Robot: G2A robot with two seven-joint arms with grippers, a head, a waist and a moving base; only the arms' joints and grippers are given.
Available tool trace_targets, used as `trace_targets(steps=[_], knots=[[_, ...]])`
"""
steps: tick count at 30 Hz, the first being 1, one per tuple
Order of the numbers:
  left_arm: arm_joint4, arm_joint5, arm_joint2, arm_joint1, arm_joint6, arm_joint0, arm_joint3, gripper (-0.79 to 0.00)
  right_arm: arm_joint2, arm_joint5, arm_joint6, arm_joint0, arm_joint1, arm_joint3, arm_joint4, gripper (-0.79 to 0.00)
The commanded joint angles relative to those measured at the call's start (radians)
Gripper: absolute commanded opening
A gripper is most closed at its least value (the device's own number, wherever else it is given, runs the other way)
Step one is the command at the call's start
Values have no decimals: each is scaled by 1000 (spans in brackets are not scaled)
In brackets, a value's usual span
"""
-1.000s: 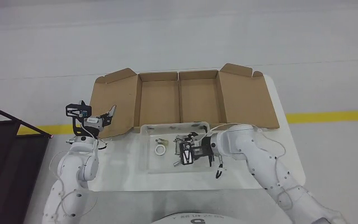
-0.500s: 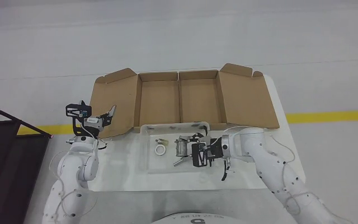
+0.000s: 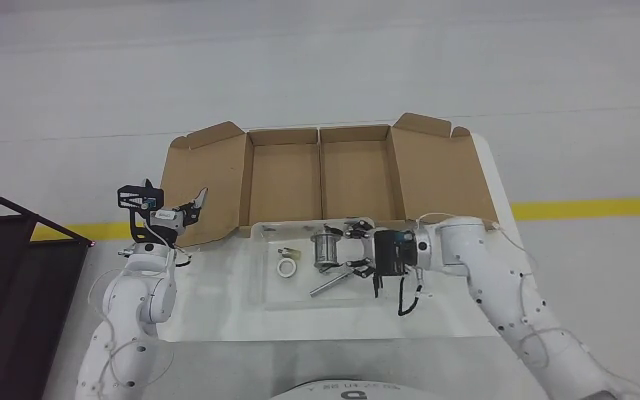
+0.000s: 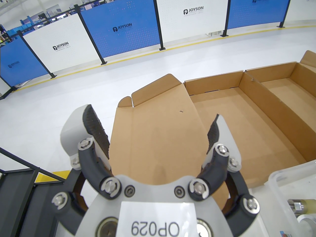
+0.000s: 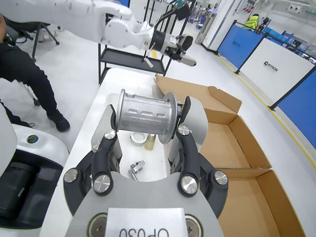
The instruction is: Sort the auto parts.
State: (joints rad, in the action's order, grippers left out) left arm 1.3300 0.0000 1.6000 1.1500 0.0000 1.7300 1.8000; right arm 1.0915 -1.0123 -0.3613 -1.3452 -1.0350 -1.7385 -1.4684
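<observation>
Above the clear tray (image 3: 266, 290) at the near edge, the right gripper (image 5: 149, 110) is clamped end to end on a flanged metal cylinder (image 5: 145, 118). It looks heavy, rigid and slick; the flat ends seem surer purchase than the round barrel. Further left, the left gripper (image 4: 153, 118) hangs with jaws apart. Farthest back lies the open cardboard box (image 3: 285, 190).

Labels (image 4: 156, 219) mark both wrist plates (image 4: 148, 196); logos (image 4: 193, 10) mark partitions (image 4: 187, 33).

Tray (image 3: 275, 296) in front of box (image 3: 285, 185); ring (image 3: 287, 268) in tray; spool (image 3: 324, 250), held by right gripper (image 5: 148, 115), above tray.
</observation>
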Motion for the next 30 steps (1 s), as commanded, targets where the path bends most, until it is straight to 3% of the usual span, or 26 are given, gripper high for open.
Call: trace_targets(steps=[1, 7, 14, 21, 30], knots=[[0, 0, 0, 0, 0, 0, 0, 0, -23, 0, -62, 13, 23, 8, 29, -785], [0, 0, 0, 0, 0, 0, 0, 0, -164, 0, -279, 113, 102, 93, 105, -785], [0, 0, 0, 0, 0, 0, 0, 0, -313, 0, -446, 245, 168, 185, 113, -785], [0, 0, 0, 0, 0, 0, 0, 0, -371, 0, -446, 304, 201, 191, 207, -785], [0, 0, 0, 0, 0, 0, 0, 0, -528, 0, -447, 420, 223, 86, 543, -785]])
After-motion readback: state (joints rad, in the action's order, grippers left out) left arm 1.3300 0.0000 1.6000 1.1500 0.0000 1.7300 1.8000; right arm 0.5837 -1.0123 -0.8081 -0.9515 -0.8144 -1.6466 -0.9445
